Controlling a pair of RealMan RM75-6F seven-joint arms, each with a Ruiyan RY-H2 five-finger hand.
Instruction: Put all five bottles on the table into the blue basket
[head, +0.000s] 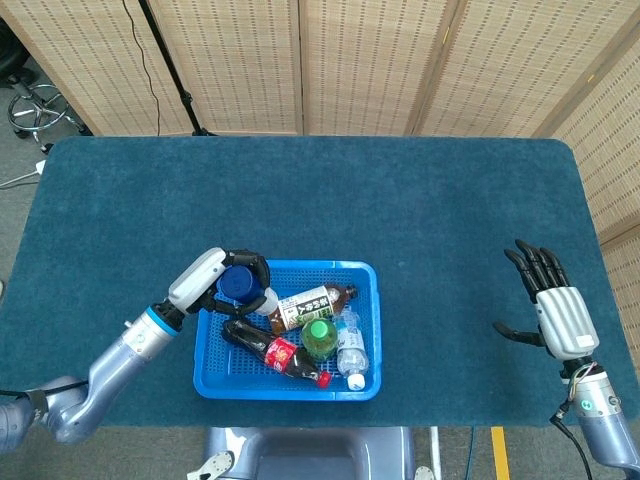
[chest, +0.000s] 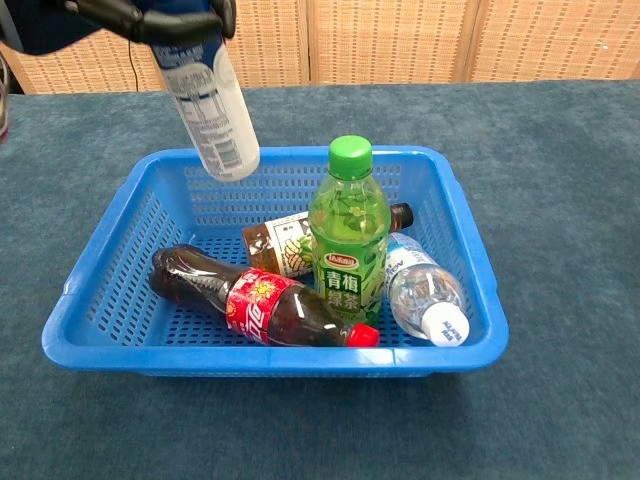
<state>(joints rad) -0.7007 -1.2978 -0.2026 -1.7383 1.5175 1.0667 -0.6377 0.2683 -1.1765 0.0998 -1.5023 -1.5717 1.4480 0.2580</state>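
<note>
My left hand (head: 212, 282) grips a white bottle with a blue cap (head: 240, 285) near its top and holds it above the left part of the blue basket (head: 366, 278). In the chest view the white bottle (chest: 213, 116) hangs tilted over the basket (chest: 250, 360), clear of its floor, with the left hand (chest: 150, 18) at the top edge. Inside lie a cola bottle (chest: 260, 306), a brown tea bottle (chest: 285, 243) and a clear water bottle (chest: 425, 292); a green bottle (chest: 349, 232) stands upright. My right hand (head: 555, 308) hovers open at the far right.
The dark blue table (head: 420, 200) stretches wide around the basket. Woven screens (head: 350, 60) stand behind the table's far edge. A stand's pole (head: 165, 55) and a stool (head: 35, 105) are beyond the back left corner.
</note>
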